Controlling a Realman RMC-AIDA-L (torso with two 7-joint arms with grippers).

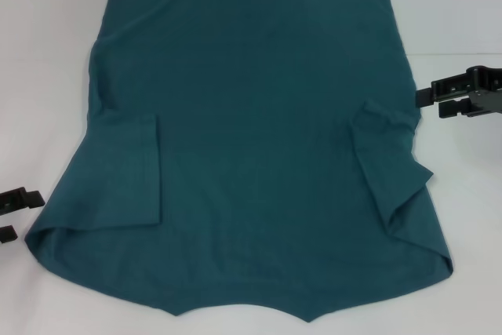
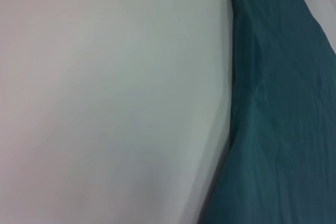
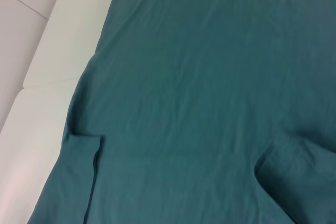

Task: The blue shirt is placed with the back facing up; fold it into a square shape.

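Observation:
The blue shirt lies flat on the white table, plain side up, with both short sleeves folded inward over the body. The left sleeve flap lies smooth and the right sleeve flap is rumpled. My left gripper sits at the table's near left, just off the shirt's lower left corner, open and holding nothing. My right gripper hovers just beyond the shirt's right edge beside the folded sleeve, its fingers slightly apart and empty. The wrist views show the shirt and bare table, no fingers.
White table surface surrounds the shirt on both sides. A table edge and a lighter floor strip show in the right wrist view. No other objects are in view.

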